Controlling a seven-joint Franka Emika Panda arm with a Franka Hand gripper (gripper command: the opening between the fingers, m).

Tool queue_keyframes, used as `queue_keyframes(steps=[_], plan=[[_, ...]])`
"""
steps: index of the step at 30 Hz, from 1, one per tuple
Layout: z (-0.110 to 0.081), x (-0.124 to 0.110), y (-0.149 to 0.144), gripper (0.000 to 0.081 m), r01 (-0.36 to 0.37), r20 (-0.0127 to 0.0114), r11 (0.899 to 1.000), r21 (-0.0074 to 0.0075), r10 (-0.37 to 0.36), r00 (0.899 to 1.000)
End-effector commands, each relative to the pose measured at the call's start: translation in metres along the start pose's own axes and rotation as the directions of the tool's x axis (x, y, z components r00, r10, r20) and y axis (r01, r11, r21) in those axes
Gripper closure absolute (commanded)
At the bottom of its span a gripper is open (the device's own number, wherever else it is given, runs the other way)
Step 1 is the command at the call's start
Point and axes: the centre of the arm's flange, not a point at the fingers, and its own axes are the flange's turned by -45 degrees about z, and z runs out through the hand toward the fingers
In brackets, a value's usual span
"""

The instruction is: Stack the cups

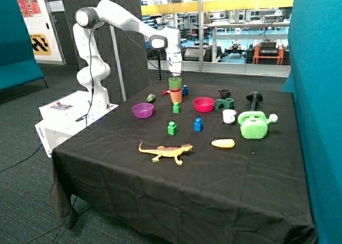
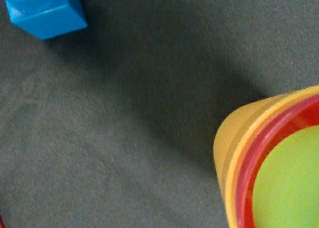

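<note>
Wrist view looking down into nested cups: yellow cup (image 2: 234, 153) outermost, red cup (image 2: 249, 158) inside it, green cup (image 2: 289, 183) innermost, standing on black tablecloth (image 2: 149, 113) near a blue block (image 2: 45, 11). Fingers not showing; grip impossible to tell. Outside view showing gripper (image 1: 175, 71) hovering right at the green cup's rim, arm (image 1: 123, 20) reaching out from its base and bending down at the wrist. Nearer the front edge: toy lizard (image 1: 165, 151), green blocks (image 1: 172, 127), purple bowl (image 1: 142, 110), pink bowl (image 1: 203, 104), green watering can (image 1: 254, 124).
</note>
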Motion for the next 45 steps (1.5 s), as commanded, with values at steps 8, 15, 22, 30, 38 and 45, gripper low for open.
queue_keyframes(steps=[8, 15, 22, 30, 38, 45], plan=[[0.005, -0.011, -0.007, 0.0808, 0.009, -0.0038, 1.000, 0.0039, -0.009, 1.000], [0.006, -0.008, -0.014, 0.0772, 0.027, -0.0039, 1.000, 0.0039, -0.027, 1.000], [0.005, -0.002, -0.017, 0.0614, 0.041, -0.0039, 0.999, 0.0038, -0.041, 0.999], [0.003, -0.001, -0.012, 0.0470, 0.034, -0.0039, 0.999, 0.0038, -0.034, 0.999], [0.003, -0.002, -0.004, 0.0374, 0.023, -0.0038, 1.000, 0.0039, -0.023, 1.000], [0.004, -0.003, 0.000, 0.0325, 0.020, -0.0038, 1.000, 0.0039, -0.020, 1.000]])
